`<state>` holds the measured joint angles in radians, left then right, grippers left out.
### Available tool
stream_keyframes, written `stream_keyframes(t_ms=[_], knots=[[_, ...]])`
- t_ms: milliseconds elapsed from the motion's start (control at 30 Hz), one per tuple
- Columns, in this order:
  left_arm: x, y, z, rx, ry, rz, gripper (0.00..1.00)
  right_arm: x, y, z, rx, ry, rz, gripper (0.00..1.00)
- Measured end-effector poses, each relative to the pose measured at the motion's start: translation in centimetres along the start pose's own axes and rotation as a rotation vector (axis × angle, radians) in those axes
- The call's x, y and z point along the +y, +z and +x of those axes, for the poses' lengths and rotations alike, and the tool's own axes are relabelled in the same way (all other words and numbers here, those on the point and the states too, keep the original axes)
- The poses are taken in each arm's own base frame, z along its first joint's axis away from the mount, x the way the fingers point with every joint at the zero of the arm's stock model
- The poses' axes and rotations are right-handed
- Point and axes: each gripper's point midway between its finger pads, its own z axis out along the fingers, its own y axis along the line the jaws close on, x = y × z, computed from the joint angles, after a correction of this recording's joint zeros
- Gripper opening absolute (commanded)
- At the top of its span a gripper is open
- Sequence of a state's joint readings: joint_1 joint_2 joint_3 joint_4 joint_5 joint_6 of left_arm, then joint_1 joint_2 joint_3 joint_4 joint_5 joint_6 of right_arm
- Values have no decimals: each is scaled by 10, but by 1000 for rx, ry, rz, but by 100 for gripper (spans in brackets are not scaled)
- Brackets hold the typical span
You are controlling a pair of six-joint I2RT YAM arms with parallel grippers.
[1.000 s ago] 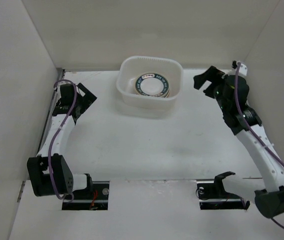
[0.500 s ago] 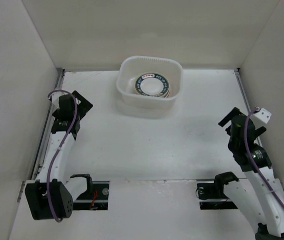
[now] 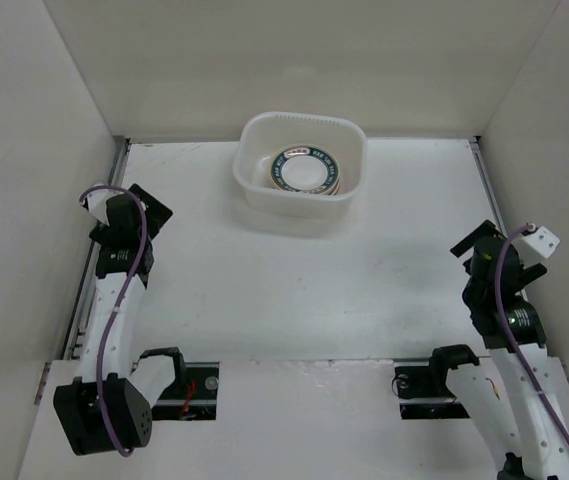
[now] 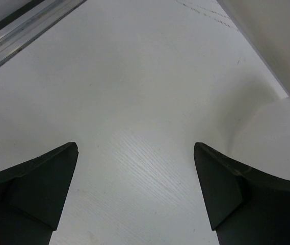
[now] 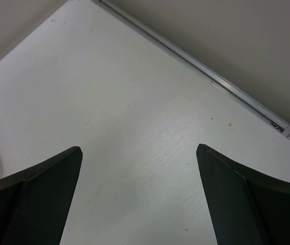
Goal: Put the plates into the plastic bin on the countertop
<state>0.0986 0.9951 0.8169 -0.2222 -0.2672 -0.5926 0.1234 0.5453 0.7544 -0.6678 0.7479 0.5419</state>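
Observation:
The translucent white plastic bin [image 3: 300, 128] stands at the back middle of the white countertop [image 3: 304, 270]. A stack of plates [image 3: 305, 170] lies inside it, the top one white with a dark teal patterned rim. No plate lies loose on the countertop. My left gripper [image 3: 147, 212] is open and empty near the left wall, well clear of the bin; its wrist view [image 4: 135, 153] shows bare countertop and the bin's wall [image 4: 282, 138] at the right edge. My right gripper [image 3: 484, 240] is open and empty near the right wall [image 5: 138, 153].
White walls enclose the countertop on three sides. A metal rail [image 3: 100, 240] runs along the left wall and another [image 5: 195, 64] along the right wall. Two dark slots [image 3: 186, 386] with the arm bases sit at the near edge.
Both arms have drawn back toward the near edge. The right gripper moved from beside the bin's right side to near the right wall. The left gripper slid left a little.

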Motion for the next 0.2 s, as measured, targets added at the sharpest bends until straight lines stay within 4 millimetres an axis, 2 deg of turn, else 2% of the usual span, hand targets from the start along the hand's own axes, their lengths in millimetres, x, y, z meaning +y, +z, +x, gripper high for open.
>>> stream_keyframes(t_ms=[200], knots=[[0,-2,-3,-11,-2,3,100,1,-1,1,4,-2,-9,100]])
